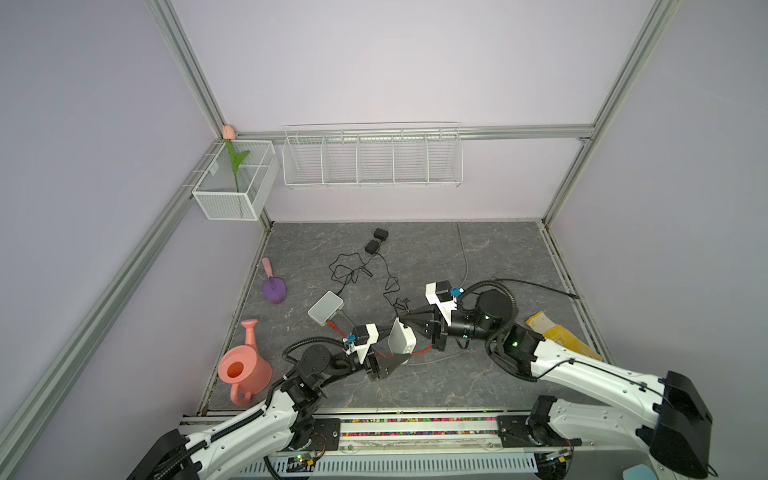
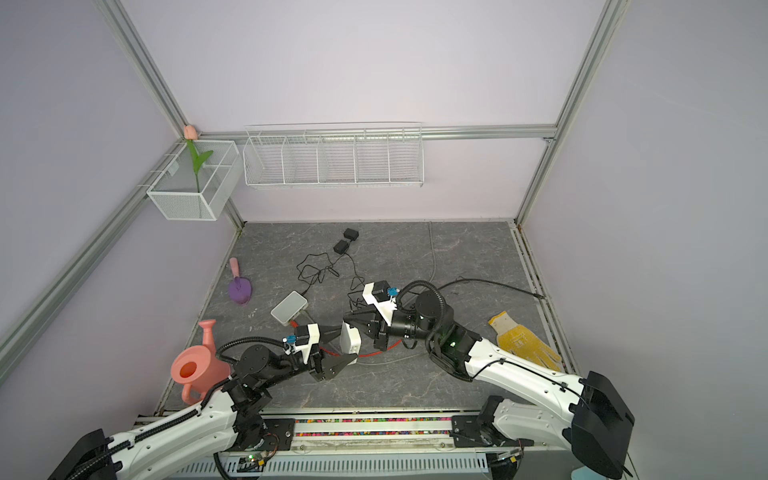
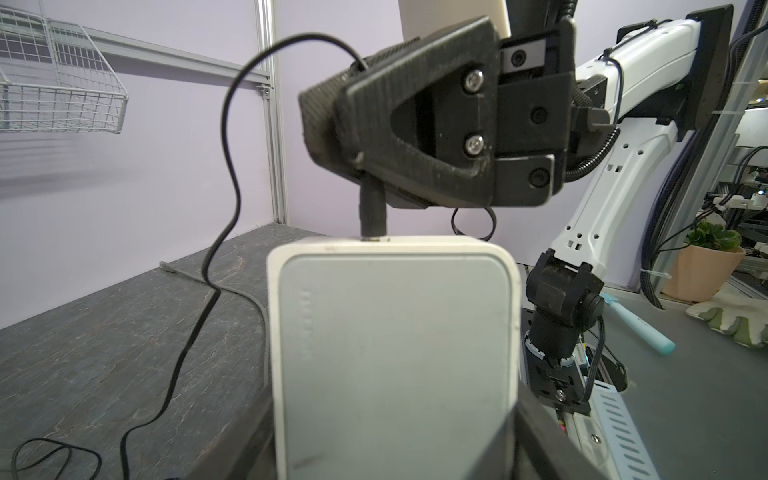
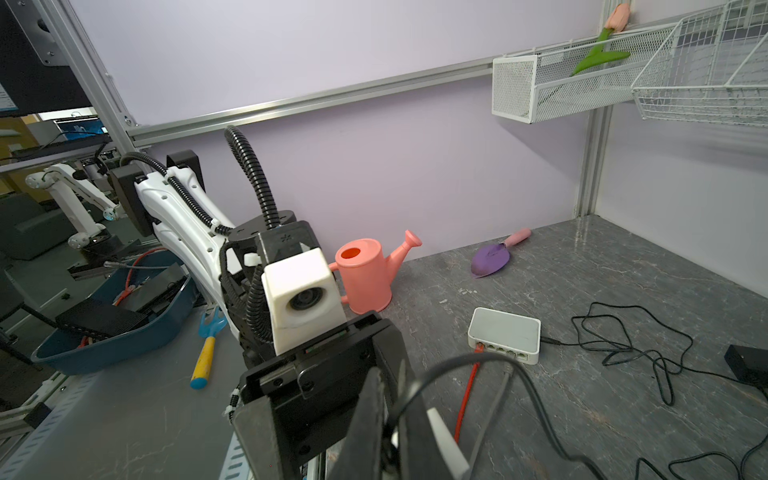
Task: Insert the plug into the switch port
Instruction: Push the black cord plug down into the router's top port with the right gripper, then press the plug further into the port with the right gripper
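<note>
Mid-frame, left gripper (image 1: 395,345) clamps switch (image 3: 395,353); right gripper (image 3: 332,137) pinches plug (image 3: 372,212) at port (image 3: 376,240). Tilt could jam plug, twist switch loose.

2 switches (image 1: 325,308) (image 1: 402,340), 2 adptrs (image 1: 381,234) (image 1: 371,247), 1 watering can (image 1: 254,374), 1 trowel (image 1: 274,289), 1 glove (image 2: 521,340)

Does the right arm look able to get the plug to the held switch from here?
Likely yes: the right end effector grips the plug, its tip at an edge of the switch, with nothing between them.
</note>
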Tool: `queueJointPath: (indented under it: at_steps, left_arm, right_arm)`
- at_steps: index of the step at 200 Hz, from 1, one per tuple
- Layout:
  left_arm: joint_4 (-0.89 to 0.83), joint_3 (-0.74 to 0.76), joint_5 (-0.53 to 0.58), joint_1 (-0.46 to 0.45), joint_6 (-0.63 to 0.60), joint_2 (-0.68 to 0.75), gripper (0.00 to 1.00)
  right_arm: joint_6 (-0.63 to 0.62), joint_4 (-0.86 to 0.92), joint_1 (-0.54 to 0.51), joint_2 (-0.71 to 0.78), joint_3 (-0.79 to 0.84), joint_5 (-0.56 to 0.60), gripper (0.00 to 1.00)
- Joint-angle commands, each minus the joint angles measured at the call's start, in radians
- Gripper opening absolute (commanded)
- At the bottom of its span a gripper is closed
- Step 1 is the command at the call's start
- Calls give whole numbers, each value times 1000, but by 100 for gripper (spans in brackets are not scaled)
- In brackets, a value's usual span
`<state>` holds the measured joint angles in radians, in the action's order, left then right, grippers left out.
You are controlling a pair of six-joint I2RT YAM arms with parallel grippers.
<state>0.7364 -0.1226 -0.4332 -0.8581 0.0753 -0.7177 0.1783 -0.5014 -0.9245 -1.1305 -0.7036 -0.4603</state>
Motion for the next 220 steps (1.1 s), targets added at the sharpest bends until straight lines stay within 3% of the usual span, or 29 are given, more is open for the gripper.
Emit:
queueJointPath:
  at_steps: [1, 220]
  left_arm:
    - [180, -25, -3, -4, 1, 60, 0]
    - [237, -52, 90, -4, -37, 158, 0]
  right_arm:
    - [16, 92, -5, -50, 59, 11, 7]
    - [88, 4, -20, -217, 107, -27, 7]
